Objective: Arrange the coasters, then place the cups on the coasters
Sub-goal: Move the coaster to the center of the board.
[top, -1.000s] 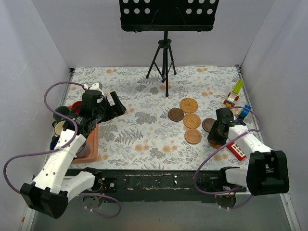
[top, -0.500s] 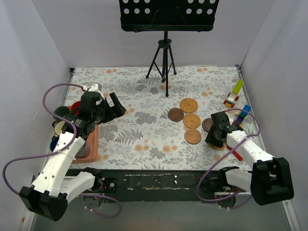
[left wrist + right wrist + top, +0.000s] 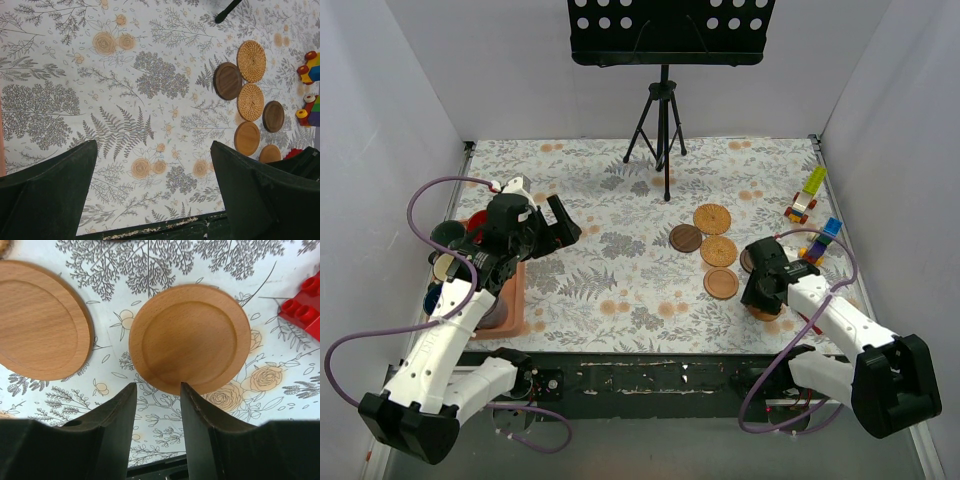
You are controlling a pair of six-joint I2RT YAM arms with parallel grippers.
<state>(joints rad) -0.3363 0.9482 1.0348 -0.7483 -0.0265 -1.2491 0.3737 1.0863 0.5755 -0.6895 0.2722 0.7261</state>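
Observation:
Several coasters lie right of centre: two rattan (image 3: 712,218) (image 3: 719,251), a dark brown one (image 3: 686,238), a wood one (image 3: 721,283) and a second dark brown one (image 3: 751,259) half under my right arm. My right gripper (image 3: 759,293) hangs low over another wood coaster (image 3: 190,337). Its jaws are partly open at that coaster's near rim, with only table between them. Cups stand at the far left on the pink tray (image 3: 514,300), among them a red one (image 3: 477,220) and a cream one (image 3: 445,266). My left gripper (image 3: 556,224) is wide open above the table beside them.
A music stand's tripod (image 3: 663,130) stands at the back centre. Toy blocks (image 3: 810,195) lie along the right edge, and a red block (image 3: 305,315) sits just right of the wood coaster. The left wrist view shows all the coasters (image 3: 250,101) far off to its right.
My right gripper has shifted left and toward the near edge, staying low over the wood coaster. The left arm has barely moved.

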